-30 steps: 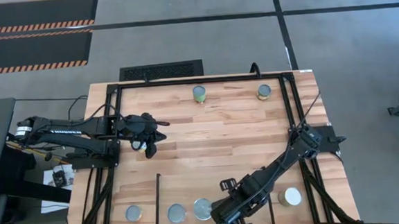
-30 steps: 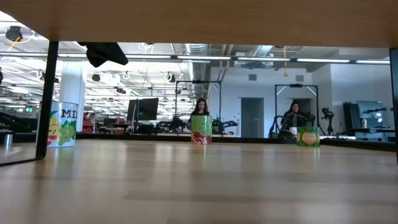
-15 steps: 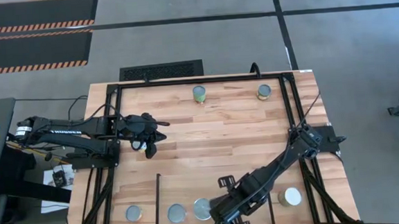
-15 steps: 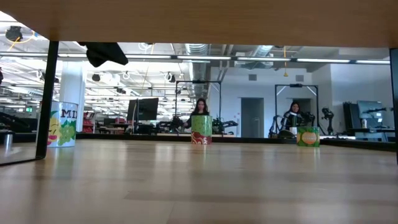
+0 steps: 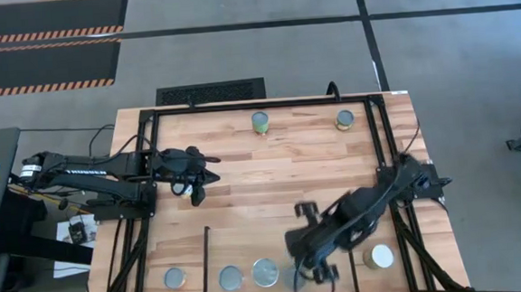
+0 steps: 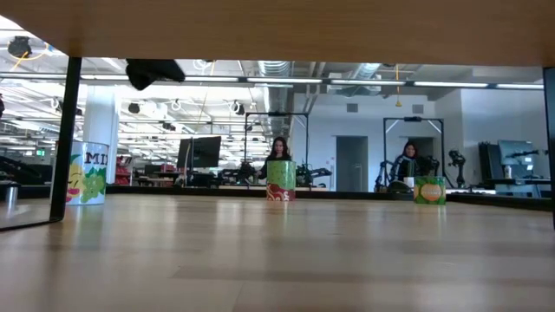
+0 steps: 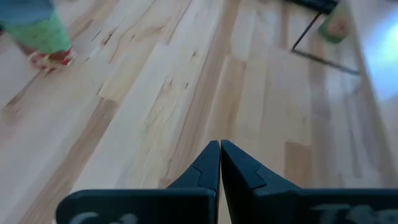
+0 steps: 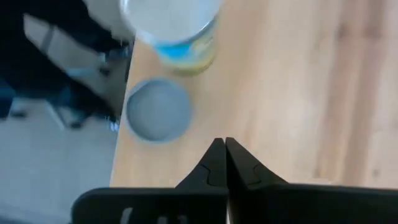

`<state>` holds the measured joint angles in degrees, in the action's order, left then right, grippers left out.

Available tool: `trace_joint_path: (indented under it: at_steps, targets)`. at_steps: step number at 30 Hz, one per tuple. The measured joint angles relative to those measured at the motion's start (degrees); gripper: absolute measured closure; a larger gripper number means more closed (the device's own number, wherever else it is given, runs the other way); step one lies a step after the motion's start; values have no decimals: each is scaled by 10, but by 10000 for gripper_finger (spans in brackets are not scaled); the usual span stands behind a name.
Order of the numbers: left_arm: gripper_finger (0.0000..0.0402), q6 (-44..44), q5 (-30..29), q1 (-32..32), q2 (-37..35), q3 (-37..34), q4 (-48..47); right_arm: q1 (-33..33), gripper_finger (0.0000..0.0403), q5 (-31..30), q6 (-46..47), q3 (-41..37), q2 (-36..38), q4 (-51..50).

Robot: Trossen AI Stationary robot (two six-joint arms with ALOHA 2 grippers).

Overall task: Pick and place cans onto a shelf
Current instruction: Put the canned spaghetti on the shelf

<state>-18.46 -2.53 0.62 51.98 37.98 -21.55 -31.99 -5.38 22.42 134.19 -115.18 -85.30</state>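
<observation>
Three cans (image 5: 231, 278) (image 5: 265, 272) stand on their bases in the shelf (image 5: 244, 247), the wood strip between two thin black bars at the near edge. Another can (image 5: 173, 278) stands left of the left bar. A white-topped can (image 5: 378, 256) stands at the near right. Two green-labelled cans (image 5: 260, 122) (image 5: 344, 119) stand at the far edge. My right gripper (image 5: 311, 268) (image 8: 225, 155) is shut and empty, between the shelf cans and the white-topped can. My left gripper (image 5: 195, 182) (image 7: 219, 152) is shut and empty over the left side.
A can with a fruit label (image 6: 87, 173) stands at the left, close by my left gripper. The black metal frame (image 5: 267, 103) runs around the table. A grey round thing (image 8: 158, 109) shows at the table's edge in the right wrist view.
My right gripper has pulled away from the near edge beside the shelf cans, moving quickly toward the table's far and right side and turning as it goes. The cans have stayed in place.
</observation>
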Motion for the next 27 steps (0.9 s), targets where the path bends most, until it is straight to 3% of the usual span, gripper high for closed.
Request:
trace_joint_path:
  at_steps: [4,7,18,21,27]
  targets:
    - [401,8,19,0,0,0,37,32,400,-19,-28,-43,64,24]
    - [401,8,22,0,0,0,62,68,400,-16,-59,-128,121,85]
    - [401,6,16,0,0,0,121,241,402,43,-131,-581,374,580]
    - [401,-10,-6,0,0,0,129,292,402,89,-139,-657,401,675]
    - [401,-37,-50,0,1,0,135,391,399,146,-175,-711,389,708]
